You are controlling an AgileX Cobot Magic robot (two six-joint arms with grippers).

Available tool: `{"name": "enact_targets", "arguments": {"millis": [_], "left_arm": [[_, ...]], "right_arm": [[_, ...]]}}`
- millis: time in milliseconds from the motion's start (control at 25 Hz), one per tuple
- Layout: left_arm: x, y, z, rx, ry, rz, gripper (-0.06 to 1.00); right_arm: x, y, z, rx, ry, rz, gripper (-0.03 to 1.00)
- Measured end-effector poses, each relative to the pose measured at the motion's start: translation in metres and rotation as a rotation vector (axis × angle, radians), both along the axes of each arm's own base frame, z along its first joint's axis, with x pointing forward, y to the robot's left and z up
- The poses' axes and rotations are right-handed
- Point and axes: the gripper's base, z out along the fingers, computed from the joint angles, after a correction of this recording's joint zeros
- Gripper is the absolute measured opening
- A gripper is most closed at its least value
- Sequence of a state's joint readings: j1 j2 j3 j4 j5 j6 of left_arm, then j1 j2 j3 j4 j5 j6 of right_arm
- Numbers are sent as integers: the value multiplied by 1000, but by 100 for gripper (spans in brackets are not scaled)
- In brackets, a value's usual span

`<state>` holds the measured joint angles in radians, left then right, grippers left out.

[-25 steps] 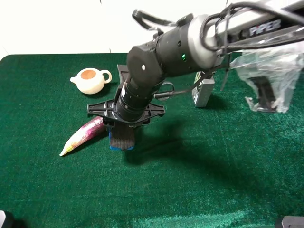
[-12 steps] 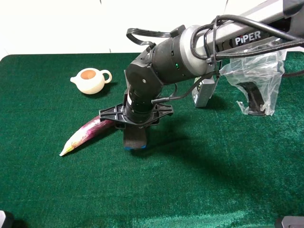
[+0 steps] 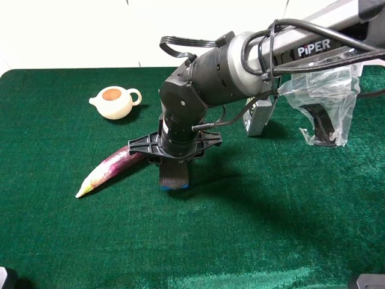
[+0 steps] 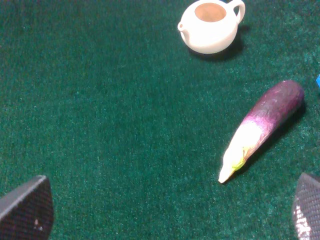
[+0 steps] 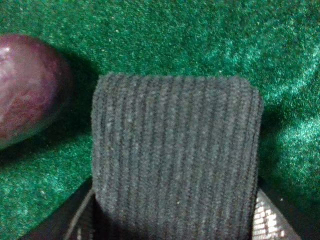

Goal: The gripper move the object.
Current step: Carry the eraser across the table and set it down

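Grey felt marks the eraser [image 5: 175, 150], clamped in the right gripper [image 3: 173, 164] and hanging below it, just beside the eggplant [image 3: 108, 168], low over the green cloth [image 3: 271, 229]. The grasp looks done, as do the carry and the lowering; letting go remains. Away from this, the left gripper [image 4: 165, 210] has its fingers spread.

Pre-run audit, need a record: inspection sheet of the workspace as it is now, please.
Surface: green felt cloth, flat.
Job's things: grey-felt, blue-backed board eraser, upright in the right gripper.
Clutter: purple eggplant beside the board eraser; cream ceramic teapot; grey pump bottle; clear plastic bag.
Grippers: right gripper shut on the board eraser; left gripper open, holding nothing.
Cables: black cables looped above the right gripper.
Surroundings: white wall.
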<state>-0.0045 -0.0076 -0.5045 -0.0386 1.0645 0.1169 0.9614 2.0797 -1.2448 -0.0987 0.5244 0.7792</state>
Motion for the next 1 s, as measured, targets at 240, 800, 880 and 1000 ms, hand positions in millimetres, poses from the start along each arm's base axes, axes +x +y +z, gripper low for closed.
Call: {"name": "enact_targets", "arguments": {"millis": [240, 800, 880, 1000], "left_arm": [[0, 0, 0, 0, 0, 0, 97], [0, 0, 0, 0, 0, 0, 97], [0, 0, 0, 0, 0, 0, 97], [0, 0, 0, 0, 0, 0, 97]], "right_arm": [[0, 0, 0, 0, 0, 0, 59], [-2, -3, 4, -26, 12, 3, 69], [-3, -5, 12, -39, 15, 16, 69], [-6, -10, 29, -48, 13, 33, 69]]}}
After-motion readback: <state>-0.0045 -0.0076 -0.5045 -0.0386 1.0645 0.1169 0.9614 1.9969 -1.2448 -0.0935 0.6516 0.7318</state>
